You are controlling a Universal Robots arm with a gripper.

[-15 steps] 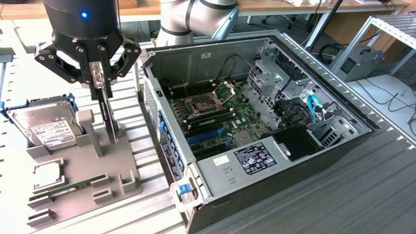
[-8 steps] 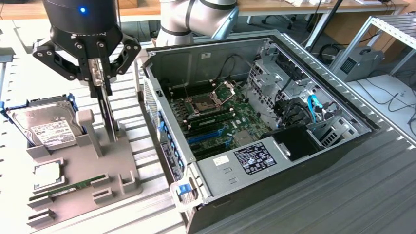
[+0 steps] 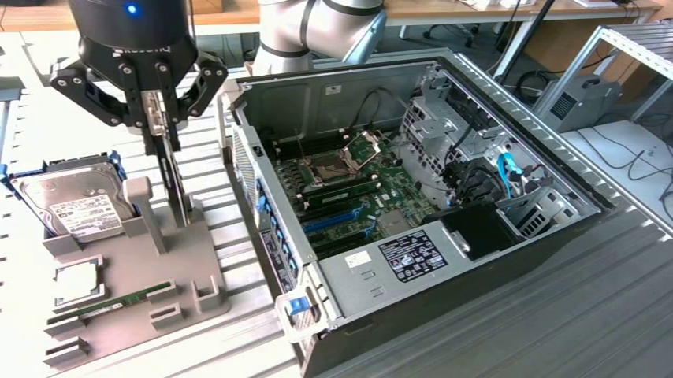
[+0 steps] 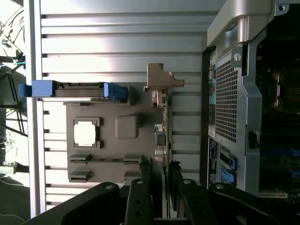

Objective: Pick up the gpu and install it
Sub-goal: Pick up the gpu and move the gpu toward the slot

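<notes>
I see the gpu edge-on as a thin dark card standing upright over the grey holder tray, to the exterior view's left of the open computer case. My gripper comes down from above and is shut on the card's top edge. In the wrist view the gpu runs away from my gripper, with its silver end bracket at the far end and one black finger on each side. Whether its lower edge still rests in the tray, I cannot tell. Inside the case are the motherboard and its blue slots.
The tray also carries a hard drive in a blue frame, a square processor chip and a narrow green memory stick. The case's perforated rear wall stands close beside the card. Cables and drive cages fill the case's far side.
</notes>
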